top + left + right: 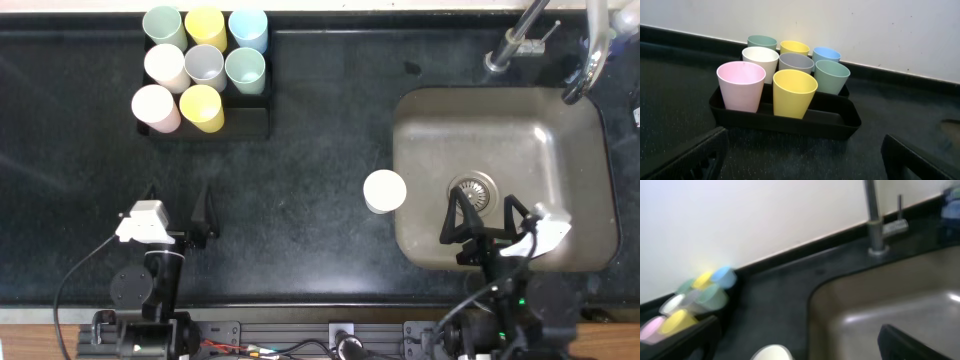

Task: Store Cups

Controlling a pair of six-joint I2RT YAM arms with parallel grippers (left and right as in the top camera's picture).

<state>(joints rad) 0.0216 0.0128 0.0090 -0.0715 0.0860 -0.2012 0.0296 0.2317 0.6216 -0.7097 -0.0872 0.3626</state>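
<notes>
Only the left arm looks idle to me. The left arm's fingers [206, 212] are spread wide with nothing between them, low over the dark speckled bench [320, 130]. Straight ahead of them, well apart, sits the black plastic tray [790, 125]. Eight cups stand in it. A pale pink plastic cup [741, 85] and a yellow plastic cup [794, 92] are in the row nearest those fingers, with white, grey, green, yellow and blue ones behind. Next to that yellow cup, the near-row corner slot [246, 118] looks free.

The right arm's fingers [456, 215] are parted too and hold nothing. They hang over the stainless steel sink [560, 120], with the drain just ahead of them.

The cup left to store, a round cream plastic cup [385, 190], stands on the bench just outside the sink's rim. It lies off to the left of the right fingers, between the two pairs and nearer the right one. I can't tell whether it stands mouth up.

So I'd say the fetch of this last cup has just begun. The next move calls for the right fingers to come across, straddle the cup's wall, close and lift. The cup then needs carrying to the free slot and setting down without knocking the yellow one beside it.
</notes>
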